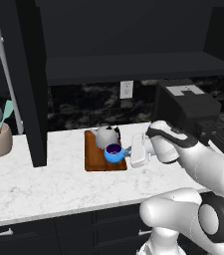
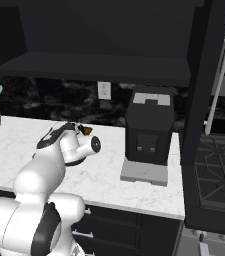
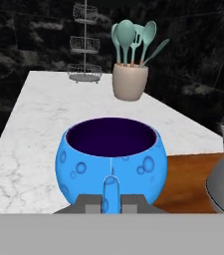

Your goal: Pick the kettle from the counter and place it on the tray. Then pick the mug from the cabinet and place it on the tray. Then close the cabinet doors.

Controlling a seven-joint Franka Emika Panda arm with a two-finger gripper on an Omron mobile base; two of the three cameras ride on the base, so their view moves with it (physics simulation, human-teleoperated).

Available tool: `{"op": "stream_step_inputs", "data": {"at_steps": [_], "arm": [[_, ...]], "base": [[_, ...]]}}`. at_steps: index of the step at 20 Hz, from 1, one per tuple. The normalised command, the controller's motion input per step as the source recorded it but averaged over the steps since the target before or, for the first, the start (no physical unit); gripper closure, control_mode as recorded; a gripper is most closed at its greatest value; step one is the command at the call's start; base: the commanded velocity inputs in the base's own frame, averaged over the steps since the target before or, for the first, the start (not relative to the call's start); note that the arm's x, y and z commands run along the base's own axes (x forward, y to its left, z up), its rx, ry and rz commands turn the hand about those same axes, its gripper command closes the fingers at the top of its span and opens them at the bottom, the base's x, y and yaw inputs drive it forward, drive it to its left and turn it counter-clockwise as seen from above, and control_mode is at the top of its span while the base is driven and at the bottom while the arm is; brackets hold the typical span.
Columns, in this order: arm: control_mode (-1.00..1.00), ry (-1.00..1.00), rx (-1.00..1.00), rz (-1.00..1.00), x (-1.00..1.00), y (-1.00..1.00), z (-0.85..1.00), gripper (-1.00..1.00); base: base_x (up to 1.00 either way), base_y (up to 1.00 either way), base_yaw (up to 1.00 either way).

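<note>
Blue mug (image 3: 111, 159) right at the lens, handle pinched between the closed fingertips (image 3: 87, 203) of the hand (image 1: 132, 152). Held over the front right part of the tray (image 1: 94, 160), just beside the grey kettle (image 1: 106, 135). Cannot tell whether resting on the wood or still raised. Risks: dropped from height, could tip or roll onto the counter (image 1: 44, 182); swung sideways, could knock the kettle. Cabinet door (image 1: 30, 79) open on the left, not yet closed.
</note>
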Motion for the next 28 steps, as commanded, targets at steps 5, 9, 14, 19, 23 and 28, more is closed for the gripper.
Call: {"op": "stream_step_inputs", "data": {"at_steps": [5,9,14,19,23,28], "arm": [[-1.0,0.0,0.0,0.05,0.07,0.0,-0.12,1.0],[-1.0,0.0,0.0,0.0,0.17,0.02,-0.12,1.0],[-1.0,0.0,0.0,0.0,0.23,0.1,-0.15,1.0],[-1.0,0.0,0.0,0.0,0.25,0.1,-0.19,1.0],[-1.0,0.0,0.0,0.0,0.18,0.03,-0.19,1.0],[-1.0,0.0,0.0,0.0,0.1,0.0,-0.16,1.0]], "base": [[0.0,0.0,0.0],[0.0,0.0,0.0],[0.0,0.0,0.0],[0.0,0.0,0.0],[0.0,0.0,0.0],[0.0,0.0,0.0]]}}
